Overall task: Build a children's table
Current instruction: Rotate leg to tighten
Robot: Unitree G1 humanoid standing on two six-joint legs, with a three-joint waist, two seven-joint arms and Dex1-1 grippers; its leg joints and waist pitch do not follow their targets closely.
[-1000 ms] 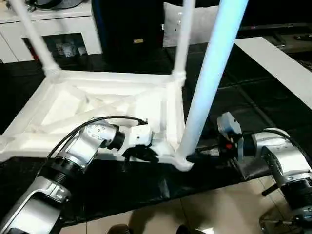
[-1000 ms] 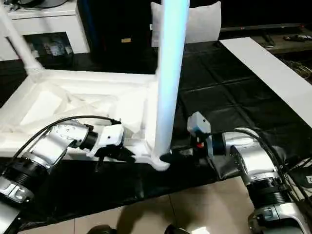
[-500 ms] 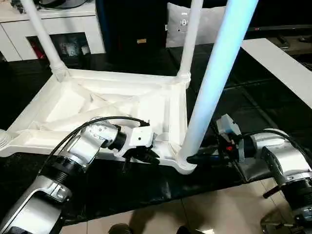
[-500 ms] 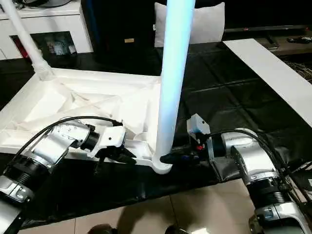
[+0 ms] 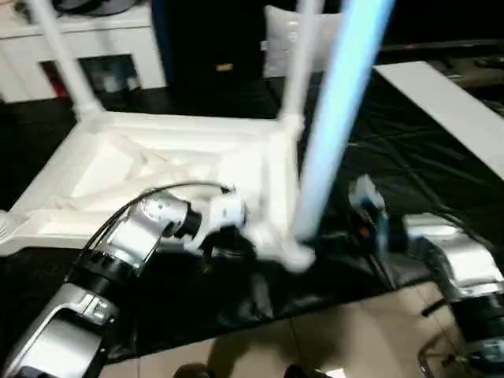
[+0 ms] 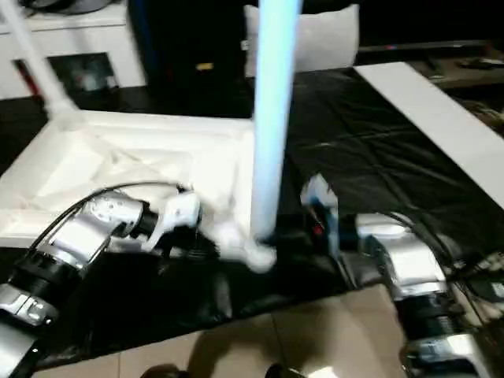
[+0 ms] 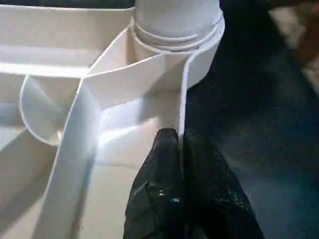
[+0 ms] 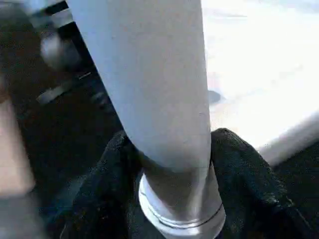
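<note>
The children's table top lies upside down on the black work table, ribbed side up. Three white legs stand in its corner sockets: back left, back right and the near right leg, which rises tall in front of me. My left gripper is shut on the thin front rim of the top, just beside the near right socket. My right gripper reaches in from the right, its black fingers pressed against both sides of that leg's base.
A white cabinet and a pale cushion stand behind the table. A long white board lies at the right. The black table's front edge runs just under my forearms, with tiled floor below.
My right gripper's fingers have closed in on the base of the near right leg. The left gripper keeps its hold on the rim. The camera has shifted slightly.
</note>
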